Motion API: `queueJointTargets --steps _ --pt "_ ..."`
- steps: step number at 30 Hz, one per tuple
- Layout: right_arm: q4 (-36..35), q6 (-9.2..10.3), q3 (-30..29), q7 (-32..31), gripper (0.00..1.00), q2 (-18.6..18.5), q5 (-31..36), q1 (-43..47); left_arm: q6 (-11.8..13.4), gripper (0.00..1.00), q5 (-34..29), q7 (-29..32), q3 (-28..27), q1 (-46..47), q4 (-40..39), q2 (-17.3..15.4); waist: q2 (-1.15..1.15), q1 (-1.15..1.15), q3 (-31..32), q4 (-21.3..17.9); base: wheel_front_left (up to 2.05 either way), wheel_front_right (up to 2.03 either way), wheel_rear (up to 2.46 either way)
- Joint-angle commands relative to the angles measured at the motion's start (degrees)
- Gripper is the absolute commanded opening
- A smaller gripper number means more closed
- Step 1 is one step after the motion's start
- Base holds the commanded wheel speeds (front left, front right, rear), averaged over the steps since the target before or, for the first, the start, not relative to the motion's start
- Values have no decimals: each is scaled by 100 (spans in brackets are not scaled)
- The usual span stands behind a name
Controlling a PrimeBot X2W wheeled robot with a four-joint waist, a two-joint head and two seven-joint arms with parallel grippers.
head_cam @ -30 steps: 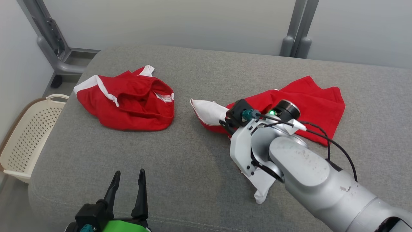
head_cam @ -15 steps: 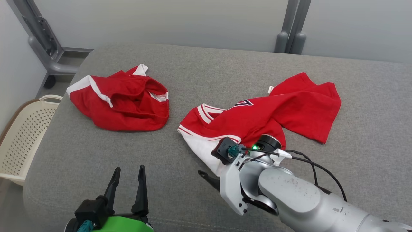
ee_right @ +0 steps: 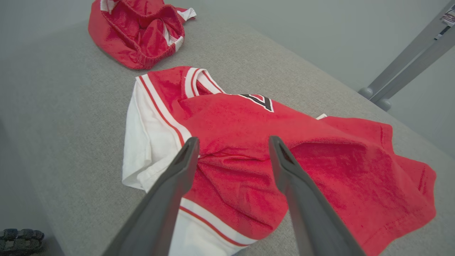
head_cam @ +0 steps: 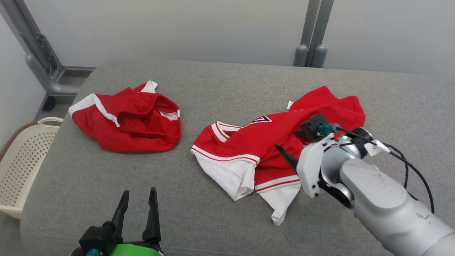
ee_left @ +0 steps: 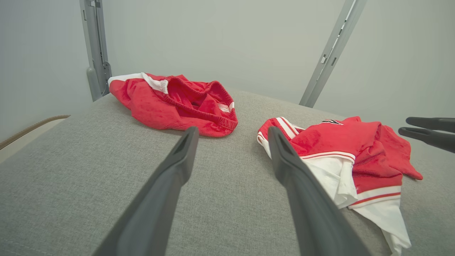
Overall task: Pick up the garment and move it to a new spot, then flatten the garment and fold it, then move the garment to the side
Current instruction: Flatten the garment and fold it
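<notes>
I reckon the crumpled red-and-white jersey shirt [head_cam: 263, 142] is placed toward the grey cushioned surface [head_cam: 213, 89]'s right edge, with right gripper [ee_right: 233, 140] and left gripper [head_cam: 139, 193] spread empty; flattening, folding and moving aside remain.

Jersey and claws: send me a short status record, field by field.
jersey: crumpled on cushion, not held
right claw: open, over jersey, empty
left claw: open, empty, near cushion's front edge
shorts: bunched, left of jersey, apart from it
basket: beside cushion, far left
fold: not yet done
</notes>
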State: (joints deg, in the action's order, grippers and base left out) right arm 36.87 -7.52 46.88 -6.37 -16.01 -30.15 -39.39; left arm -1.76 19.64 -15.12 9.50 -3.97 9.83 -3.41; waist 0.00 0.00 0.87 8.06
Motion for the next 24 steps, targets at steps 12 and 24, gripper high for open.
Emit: queueJointTargets --steps 12,24 --pt "931 6 -2223 288 100 82 1254 770 -23 100 -46 -1 38 -105 -56 -16 0 0 -3 -111 0 0 0" --pt "1368 7 -3834 308 100 470 2745 749 -69 100 -108 -1 102 204 -107 -33 0 0 -577 37 0 0 0"
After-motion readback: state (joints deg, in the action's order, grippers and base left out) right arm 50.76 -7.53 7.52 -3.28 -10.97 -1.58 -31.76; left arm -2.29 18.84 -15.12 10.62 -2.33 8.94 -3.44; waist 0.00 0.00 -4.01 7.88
